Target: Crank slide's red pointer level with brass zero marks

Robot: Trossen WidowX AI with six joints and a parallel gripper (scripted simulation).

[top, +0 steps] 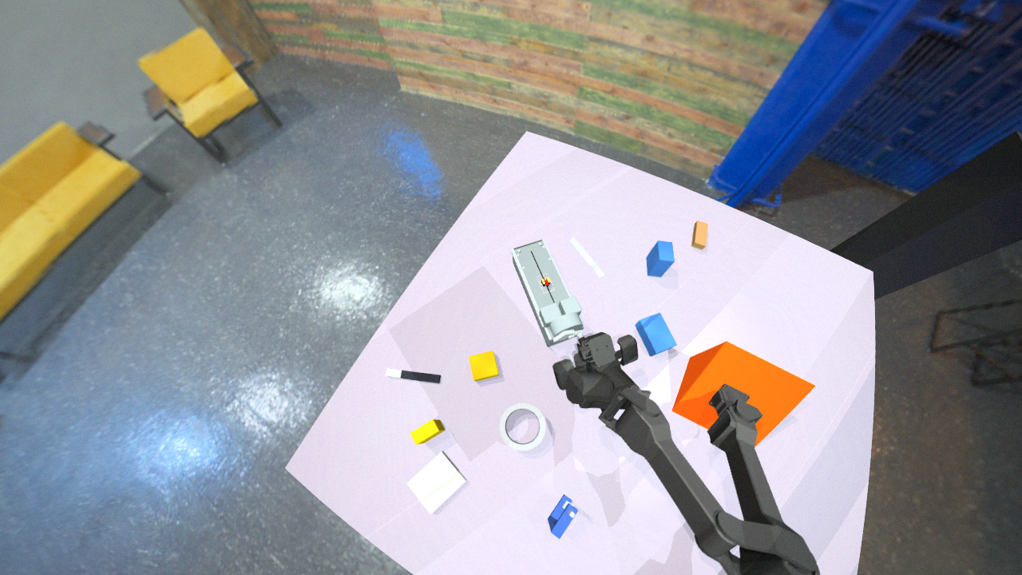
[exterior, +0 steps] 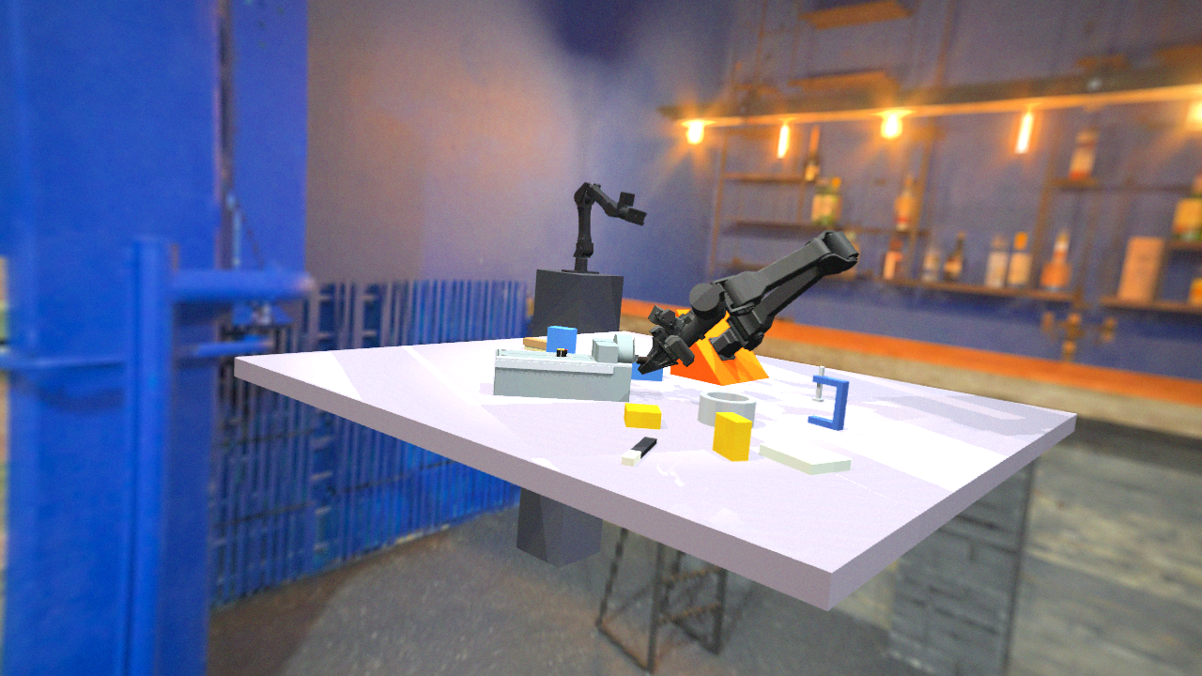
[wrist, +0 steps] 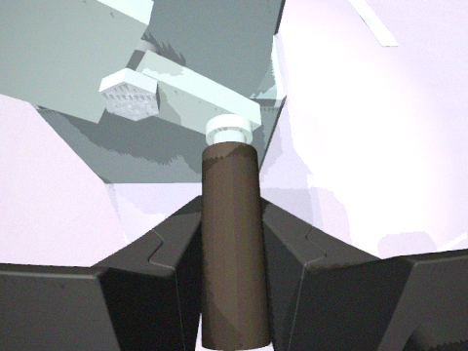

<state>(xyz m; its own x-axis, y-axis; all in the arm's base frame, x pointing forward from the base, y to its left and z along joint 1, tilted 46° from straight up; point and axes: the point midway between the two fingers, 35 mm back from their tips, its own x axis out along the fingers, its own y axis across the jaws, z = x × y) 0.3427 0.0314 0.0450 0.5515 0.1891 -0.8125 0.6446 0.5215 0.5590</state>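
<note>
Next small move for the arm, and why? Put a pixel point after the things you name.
Probably a slight crank turn, watching the red pointer point(top: 546, 283): the claw point(wrist: 226, 206) is shut on the brown handle point(wrist: 233, 244), and the top view is too small to confirm the pointer is level with the brass marks.

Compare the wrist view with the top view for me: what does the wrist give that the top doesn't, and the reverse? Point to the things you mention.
Only wrist: the brown crank handle point(wrist: 235, 249), clamped between the fingers, and the hexagonal nut point(wrist: 131, 95) on the crank arm.

Only top: the slide's red pointer point(top: 545, 283), too small to judge level, plus the orange wedge point(top: 768, 390), grey ring point(top: 503, 426) and blue clamp point(top: 560, 520).

Both: the end effector point(top: 580, 344) point(wrist: 226, 206), the grey machine point(top: 537, 275) point(wrist: 219, 39) and the white strip point(top: 586, 257) point(wrist: 377, 26).
</note>
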